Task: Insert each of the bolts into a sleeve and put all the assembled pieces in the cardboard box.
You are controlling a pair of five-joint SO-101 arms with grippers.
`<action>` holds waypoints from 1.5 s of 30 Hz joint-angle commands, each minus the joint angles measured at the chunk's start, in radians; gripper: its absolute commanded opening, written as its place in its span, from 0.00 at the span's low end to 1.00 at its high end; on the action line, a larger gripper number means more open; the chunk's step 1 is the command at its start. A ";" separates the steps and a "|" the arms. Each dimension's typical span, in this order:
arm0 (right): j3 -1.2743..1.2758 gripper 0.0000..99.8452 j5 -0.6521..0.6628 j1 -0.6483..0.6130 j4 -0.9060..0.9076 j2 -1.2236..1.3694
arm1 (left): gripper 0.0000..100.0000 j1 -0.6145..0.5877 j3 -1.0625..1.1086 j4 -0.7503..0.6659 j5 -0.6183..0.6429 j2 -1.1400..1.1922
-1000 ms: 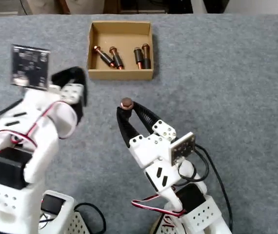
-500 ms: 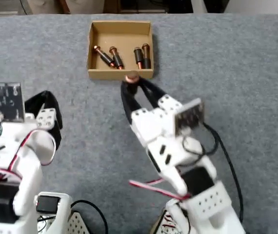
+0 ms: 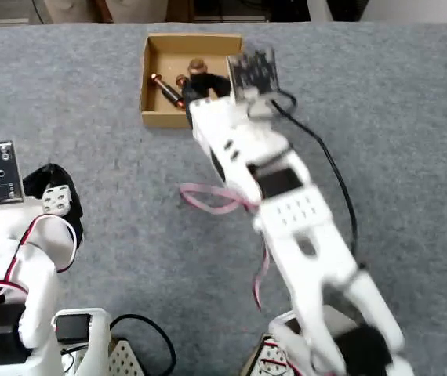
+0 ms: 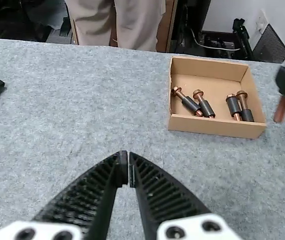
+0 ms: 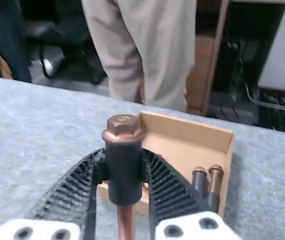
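A grey felt-covered tabletop (image 3: pixel 412 117) carries two white robot arms. The right arm (image 3: pixel 286 204) stretches from the near edge, right of centre, diagonally across to the far edge. The left arm (image 3: pixel 27 258) is folded back at the near left corner.

An open cardboard box (image 3: pixel 161 119) sits by the far edge, left of centre, with its walls upright.

The right gripper (image 5: pixel 124 167) is clenched around a black sleeve (image 5: pixel 124 175), one ribbed black finger on each side. A copper bolt (image 5: pixel 124 131) runs through the sleeve. It stands upright, its hexagonal head above the sleeve and its shank showing below. From above, the bolt's head lies inside the box's outline, near the middle. From the left wrist camera, the same piece hangs in the air beside the box's right end.

The left gripper (image 4: pixel 124 167) is closed on nothing, fingertips touching. It points across bare felt toward the box and is well apart from it.

Four assembled pieces lie flat on the box floor. Two (image 4: pixel 185 101) (image 4: pixel 203 104) are angled together toward the left wall. Two (image 4: pixel 232 106) (image 4: pixel 244 107) lie side by side, nearer the right wall.
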 commanded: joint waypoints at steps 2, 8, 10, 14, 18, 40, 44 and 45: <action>-0.265 0.00 0.009 0.045 0.002 0.236 | 0.02 -0.012 -0.002 0.002 -0.005 -0.002; -0.478 0.06 0.008 0.061 0.002 0.495 | 0.02 -0.012 -0.002 0.006 -0.006 -0.002; -0.536 0.15 0.008 0.068 0.002 0.576 | 0.02 -0.012 0.000 0.006 -0.021 0.002; -0.641 0.25 0.008 0.090 0.009 0.716 | 0.02 -0.012 0.000 0.006 -0.061 0.005; -0.713 0.23 0.008 0.101 0.009 0.819 | 0.02 -0.012 0.025 0.000 -0.063 -0.001; -0.731 0.00 0.009 0.073 0.756 0.464 | 0.02 -0.015 0.368 -0.170 -0.075 -0.134; -0.624 0.00 0.009 0.084 0.939 0.278 | 0.02 -0.015 0.566 -0.285 -0.075 -0.271; -0.588 0.00 0.009 0.093 0.973 0.234 | 0.02 -0.015 0.617 -0.313 -0.075 -0.303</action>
